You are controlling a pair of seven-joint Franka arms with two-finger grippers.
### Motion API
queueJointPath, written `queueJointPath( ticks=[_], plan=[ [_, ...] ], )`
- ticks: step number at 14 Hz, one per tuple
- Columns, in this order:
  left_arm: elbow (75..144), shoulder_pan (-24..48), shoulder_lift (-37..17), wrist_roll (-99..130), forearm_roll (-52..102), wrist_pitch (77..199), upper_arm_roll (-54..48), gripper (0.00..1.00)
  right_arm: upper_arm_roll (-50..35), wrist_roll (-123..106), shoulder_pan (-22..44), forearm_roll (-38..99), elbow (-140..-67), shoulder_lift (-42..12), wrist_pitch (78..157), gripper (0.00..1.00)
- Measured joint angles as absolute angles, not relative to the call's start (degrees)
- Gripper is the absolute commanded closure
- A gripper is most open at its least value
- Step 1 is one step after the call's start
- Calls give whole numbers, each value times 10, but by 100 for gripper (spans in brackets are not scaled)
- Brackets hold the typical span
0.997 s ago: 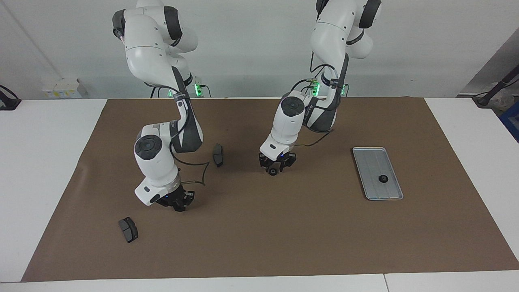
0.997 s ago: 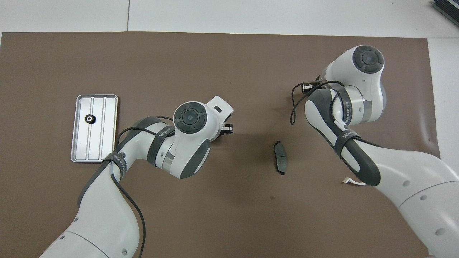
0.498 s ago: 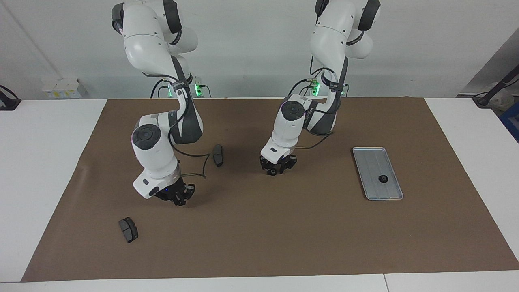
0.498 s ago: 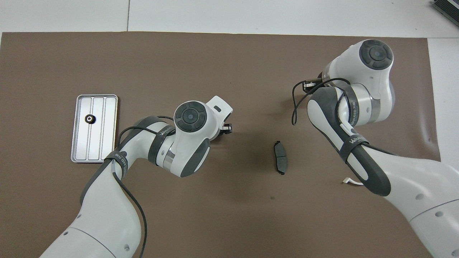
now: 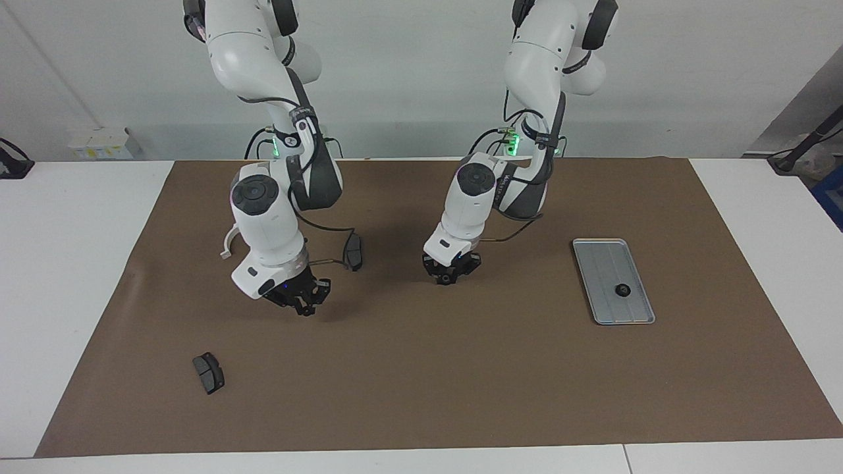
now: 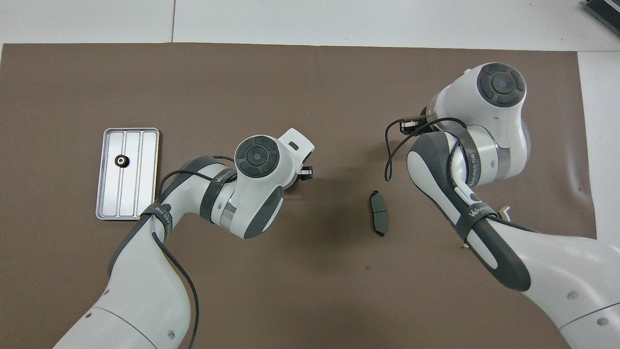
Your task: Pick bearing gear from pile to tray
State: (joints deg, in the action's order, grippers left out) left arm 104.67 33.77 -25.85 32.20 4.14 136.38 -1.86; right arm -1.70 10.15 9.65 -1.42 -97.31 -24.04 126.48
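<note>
Gear [image 5: 445,279] half hidden, at left end effector [image 5: 446,275]; right's [image 5: 303,307] grip unclear.

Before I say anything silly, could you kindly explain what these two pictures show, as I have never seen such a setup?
These are two white robot arms at a table with a brown mat. One picture faces them from across the table; the other looks down from above their end. The left gripper is low at the mat's middle, a small black gear at its tip; whether it grips it I cannot tell. The right gripper hangs over the mat. A metal tray toward the left arm's end holds another gear. Two dark brake pads and a white bracket lie toward the right arm's end.
</note>
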Motion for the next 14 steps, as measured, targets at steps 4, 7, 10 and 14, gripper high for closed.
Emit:
queueJointPath(
  ticks=[4,7,10,14],
  plan=[
    [1045,338,-259,322,41,1360,-18,81,-19,144,109,-14,-975,-240,1265,96],
    [1020,334,-262,323,42,1318,-14,81,-21,205,140,-14,-978,-239,1274,95],
    [968,295,-260,323,41,1234,-6,81,-23,291,187,-14,-1007,-240,1322,95],
    [953,183,-244,243,41,1168,-1,81,-25,413,269,-14,-1022,-250,1358,94]
  ],
)
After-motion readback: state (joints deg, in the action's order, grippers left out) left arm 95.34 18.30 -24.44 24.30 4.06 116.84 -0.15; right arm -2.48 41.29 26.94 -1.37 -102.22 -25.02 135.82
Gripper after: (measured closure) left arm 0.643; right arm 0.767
